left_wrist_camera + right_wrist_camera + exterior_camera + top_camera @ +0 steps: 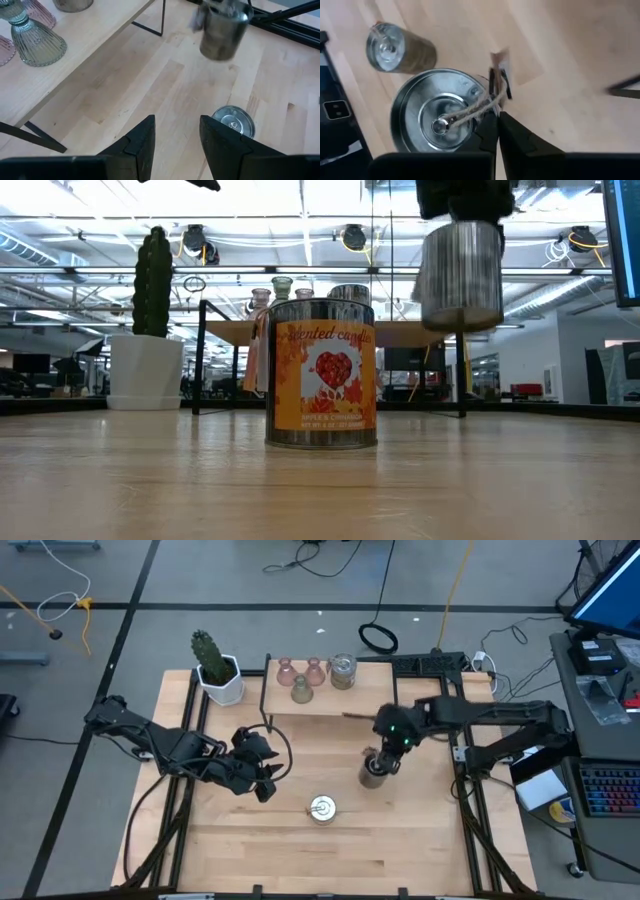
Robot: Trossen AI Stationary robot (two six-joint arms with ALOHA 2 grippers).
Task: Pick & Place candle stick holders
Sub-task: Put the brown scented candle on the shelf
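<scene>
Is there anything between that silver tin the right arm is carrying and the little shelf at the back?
Nothing visible. The right gripper holds the silver tin in the air, and only bare table lies between it and the shelf. The orange candle tin sits nearer the front, off that path.

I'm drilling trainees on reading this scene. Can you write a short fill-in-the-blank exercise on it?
1. The right gripper is shut on the twine loop of a silvery ____, lifted off the table.
2. The orange-labelled candle tin stands ____ on the table.
3. The left gripper holds ____.
4. The cactus grows in a ____ pot.

Missing: tin; upright; nothing; white
</scene>
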